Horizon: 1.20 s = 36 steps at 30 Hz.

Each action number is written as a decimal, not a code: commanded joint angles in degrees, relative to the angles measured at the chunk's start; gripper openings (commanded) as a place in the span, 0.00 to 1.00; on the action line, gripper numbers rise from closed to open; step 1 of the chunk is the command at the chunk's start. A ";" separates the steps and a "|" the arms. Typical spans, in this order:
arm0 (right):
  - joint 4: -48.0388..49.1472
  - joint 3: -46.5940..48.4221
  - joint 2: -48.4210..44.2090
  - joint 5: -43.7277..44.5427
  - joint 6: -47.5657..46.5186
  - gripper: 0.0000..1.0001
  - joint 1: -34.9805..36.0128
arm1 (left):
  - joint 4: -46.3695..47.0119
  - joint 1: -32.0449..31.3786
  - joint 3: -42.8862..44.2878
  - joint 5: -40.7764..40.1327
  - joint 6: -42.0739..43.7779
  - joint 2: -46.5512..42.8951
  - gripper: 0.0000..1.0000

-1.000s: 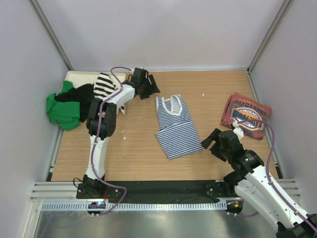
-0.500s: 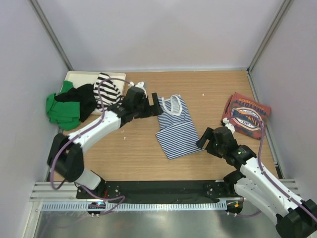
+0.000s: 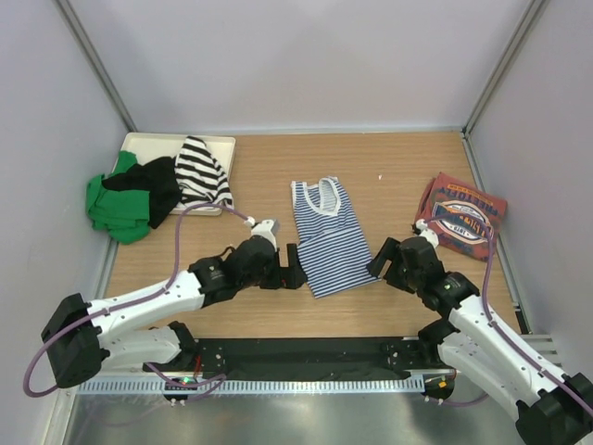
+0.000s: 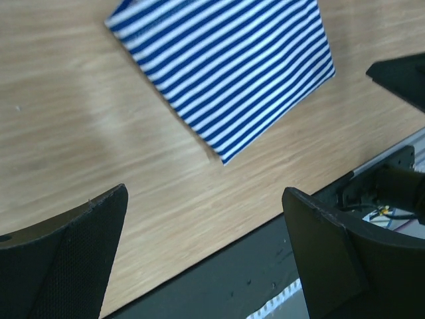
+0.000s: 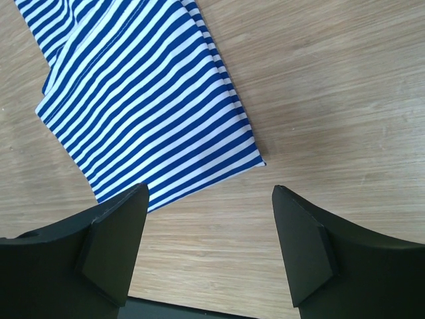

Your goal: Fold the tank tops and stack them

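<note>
Two tools, left gripper point(image 3: 289, 267) and right gripper point(image 3: 384, 259), both wide open and holding nothing. Between them, flat on the smooth wooden table point(image 3: 389, 167), a thin soft top point(image 3: 326, 236) with blue and white stripes. Only from above: a red top point(image 3: 460, 215) with a round print by the right wall, and a heap point(image 3: 153, 190) of green, black and striped cloth at the far left. Only up close: dark bumpy pads point(image 4: 80, 266).
</note>
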 commanded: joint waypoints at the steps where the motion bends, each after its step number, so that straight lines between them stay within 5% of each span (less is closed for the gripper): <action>1: 1.14 -0.09 0.64 2.13 -0.95 0.80 0.20 | 1.30 -4.46 -2.58 -5.07 -5.58 -2.20 0.98; 8: 1.67 -1.06 3.53 2.84 -0.43 0.63 0.20 | 5.68 -11.24 -6.01 -8.77 -10.77 2.89 0.89; 19: 6.67 -0.45 13.73 6.88 -0.42 0.62 0.29 | 17.12 -13.00 -5.31 -7.97 -13.76 14.58 0.73; 29: 13.53 -2.20 22.43 1.45 -2.01 0.35 0.29 | 16.60 -13.00 -5.13 -8.77 -13.24 13.80 0.64; 33: 15.20 -4.92 20.34 -2.61 -0.79 0.17 0.64 | 15.72 -13.00 -5.22 -9.20 -12.80 13.19 0.60; 36: 14.85 -7.03 16.66 -4.45 0.88 0.14 1.16 | 15.45 -13.00 -5.40 -9.56 -12.80 12.83 0.57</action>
